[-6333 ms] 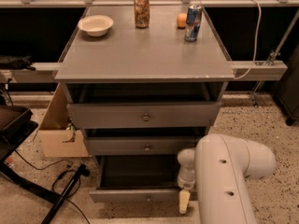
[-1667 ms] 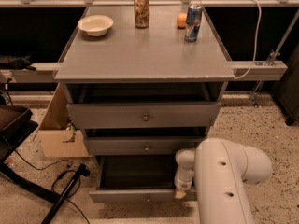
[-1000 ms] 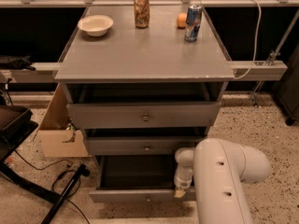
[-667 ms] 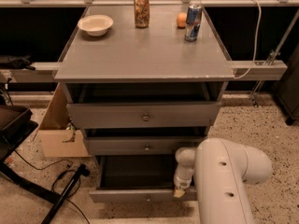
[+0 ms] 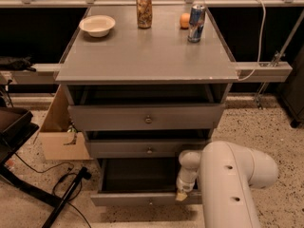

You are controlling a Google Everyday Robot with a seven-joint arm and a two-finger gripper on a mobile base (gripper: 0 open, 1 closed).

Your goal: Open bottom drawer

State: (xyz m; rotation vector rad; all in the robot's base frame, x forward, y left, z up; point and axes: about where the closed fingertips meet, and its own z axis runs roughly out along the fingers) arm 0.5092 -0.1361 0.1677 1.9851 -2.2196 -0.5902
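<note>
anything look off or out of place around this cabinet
Nothing is spilled or broken. The top drawer and middle drawer stand slightly ajar, and the bottom drawer is pulled out farthest, its dark inside showing. The gripper sits at that drawer's front edge, toward its right end.

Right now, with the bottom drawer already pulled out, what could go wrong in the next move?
1. The gripper sits at the right end of the front edge of the bottom drawer, away from the centre knob. An off-centre pull could skew and jam the drawer.
2. The arm is close beside the middle drawer. Rising could bump its front.
</note>
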